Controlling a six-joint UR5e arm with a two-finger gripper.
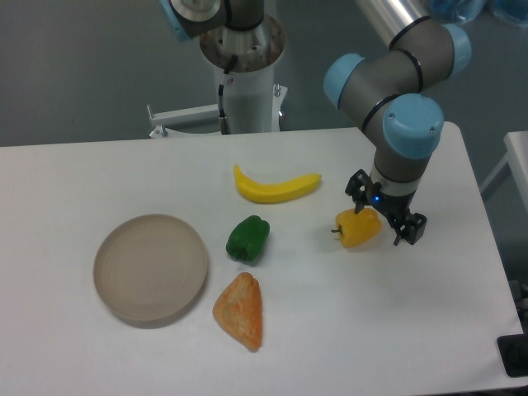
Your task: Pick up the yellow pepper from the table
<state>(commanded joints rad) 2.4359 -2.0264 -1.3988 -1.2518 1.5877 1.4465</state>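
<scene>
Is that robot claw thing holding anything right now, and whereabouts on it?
The pincer hovers open above the yellow pepper, over its upper right side, and holds nothing.

My arm descends from upper right, wrist vertical; my gripper (383,218) hovers above the yellow pepper (357,228), fingers spread over its right side.

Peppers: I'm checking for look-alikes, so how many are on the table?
2. The yellow pepper lies right, below the gripper; the green pepper lies center, below the banana.
</scene>
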